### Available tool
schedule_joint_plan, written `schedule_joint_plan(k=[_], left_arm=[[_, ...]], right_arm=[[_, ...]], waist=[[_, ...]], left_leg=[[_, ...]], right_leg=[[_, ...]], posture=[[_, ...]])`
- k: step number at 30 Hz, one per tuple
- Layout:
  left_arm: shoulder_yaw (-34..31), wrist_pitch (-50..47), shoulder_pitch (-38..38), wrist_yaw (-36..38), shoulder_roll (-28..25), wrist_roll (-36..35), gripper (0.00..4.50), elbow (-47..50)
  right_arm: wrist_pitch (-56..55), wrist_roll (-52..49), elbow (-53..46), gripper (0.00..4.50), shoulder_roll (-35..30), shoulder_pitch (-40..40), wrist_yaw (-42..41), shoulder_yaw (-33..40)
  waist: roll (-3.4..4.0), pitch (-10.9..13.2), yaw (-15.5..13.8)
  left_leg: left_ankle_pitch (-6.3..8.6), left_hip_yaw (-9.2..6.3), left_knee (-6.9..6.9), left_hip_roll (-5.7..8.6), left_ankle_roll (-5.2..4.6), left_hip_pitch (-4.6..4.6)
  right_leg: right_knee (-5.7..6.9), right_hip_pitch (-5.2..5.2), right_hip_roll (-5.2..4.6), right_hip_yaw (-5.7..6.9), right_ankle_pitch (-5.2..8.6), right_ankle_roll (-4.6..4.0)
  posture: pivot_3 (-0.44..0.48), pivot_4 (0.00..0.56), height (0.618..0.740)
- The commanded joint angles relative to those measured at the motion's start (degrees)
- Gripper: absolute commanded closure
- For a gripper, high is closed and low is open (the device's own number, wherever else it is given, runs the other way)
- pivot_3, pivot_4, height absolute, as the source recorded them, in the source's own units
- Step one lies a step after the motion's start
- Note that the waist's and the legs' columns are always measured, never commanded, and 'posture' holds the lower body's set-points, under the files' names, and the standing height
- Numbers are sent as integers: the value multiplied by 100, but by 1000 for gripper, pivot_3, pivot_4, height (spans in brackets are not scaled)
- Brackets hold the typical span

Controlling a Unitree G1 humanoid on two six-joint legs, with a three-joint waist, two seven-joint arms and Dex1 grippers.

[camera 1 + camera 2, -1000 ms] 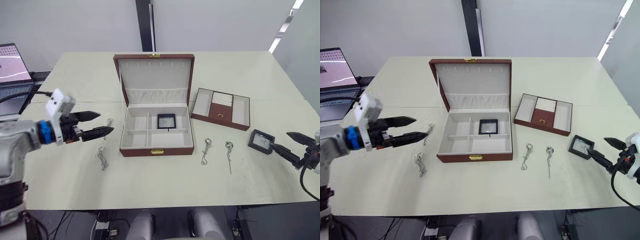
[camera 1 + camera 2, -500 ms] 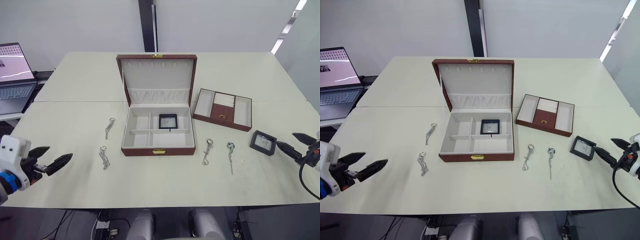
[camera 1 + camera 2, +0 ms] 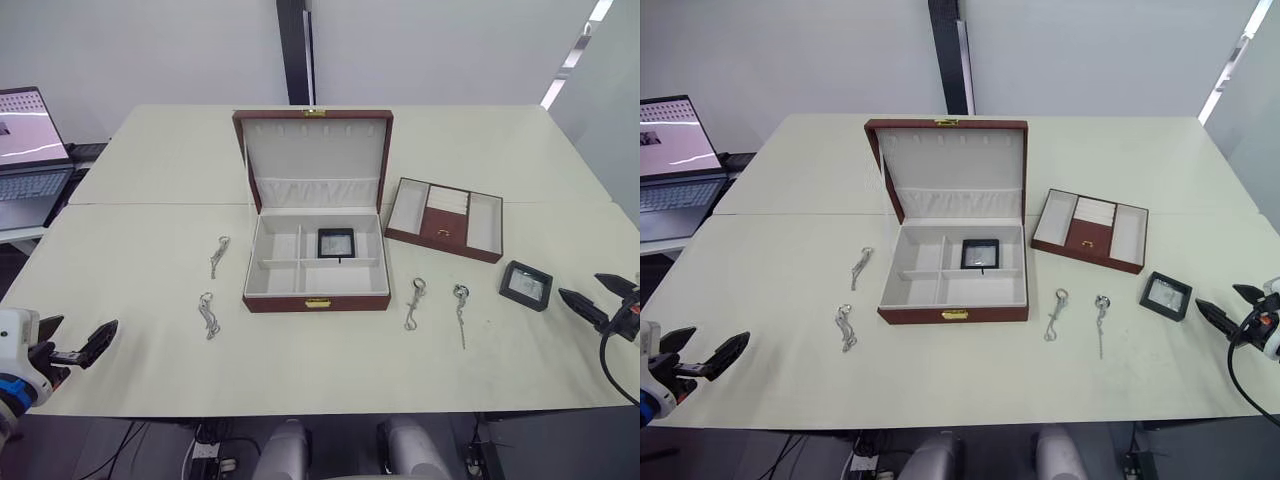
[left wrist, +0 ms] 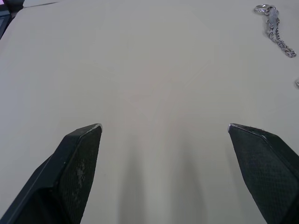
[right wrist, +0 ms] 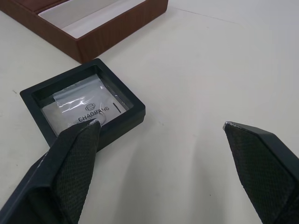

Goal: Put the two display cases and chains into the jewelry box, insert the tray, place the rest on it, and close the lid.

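Table (image 3: 300,370): pale cream, and everything you need is spread across it.
Jewelry box (image 3: 317,295): dead centre, lid (image 3: 316,150) standing upright at the back, cream compartments exposed.
First display case (image 3: 335,243): already in the box, in the rear right compartment.
Tray (image 3: 444,219): on the table just right of the box, angled a little, not yet inserted.
Second display case (image 3: 526,285): flat on the table, to the right of the tray's near corner — your right gripper is near it but apart from it.
Right gripper (image 3: 601,297): low at the table's right edge, fingers spread wide and pointing in toward the case; in the wrist view one fingertip (image 5: 91,128) overlaps the case's near edge, nothing pinched.
Left gripper (image 3: 77,338): low at the near left corner of the table, fingers parted and empty, well away from the box.
Chains: one (image 3: 218,255) left of the box, the other (image 3: 208,315) nearer you — both untouched on the table.
Thin ring-topped pieces (image 3: 413,302): two, lying to the right of the box's front right corner.
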State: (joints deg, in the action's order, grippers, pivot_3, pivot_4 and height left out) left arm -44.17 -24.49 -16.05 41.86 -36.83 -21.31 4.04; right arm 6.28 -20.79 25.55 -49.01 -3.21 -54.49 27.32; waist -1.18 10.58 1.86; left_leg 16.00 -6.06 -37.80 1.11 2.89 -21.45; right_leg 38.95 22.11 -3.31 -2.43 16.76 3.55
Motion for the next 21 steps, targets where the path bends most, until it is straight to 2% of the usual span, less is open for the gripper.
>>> schedule_joint_plan(k=[1,13,21], left_arm=[[-50,161,-29,-25,-104,-75,17,19],[160,153,47,-101,-40,-195,17,132],[341,-147,271,-946,569,-535,17,1066]], right_arm=[[-138,8,22,0,-49,-56,62,68],[-128,-122,-8,0,-44,-12,0,136],[568,-728,-1787,0,-24,74,-699,-290]], waist=[[0,0,1],[1,0,0],[6,-4,2]], left_leg=[[0,0,0,0,0,0],[0,-1,0,0,0,0],[0,-2,-1,-3,0,0]], right_leg=[[0,0,0,0,0,0],[0,-1,0,0,0,0],[0,-2,0,1,0,0]], posture=[[0,150,740],[0,150,740],[0,150,740]])
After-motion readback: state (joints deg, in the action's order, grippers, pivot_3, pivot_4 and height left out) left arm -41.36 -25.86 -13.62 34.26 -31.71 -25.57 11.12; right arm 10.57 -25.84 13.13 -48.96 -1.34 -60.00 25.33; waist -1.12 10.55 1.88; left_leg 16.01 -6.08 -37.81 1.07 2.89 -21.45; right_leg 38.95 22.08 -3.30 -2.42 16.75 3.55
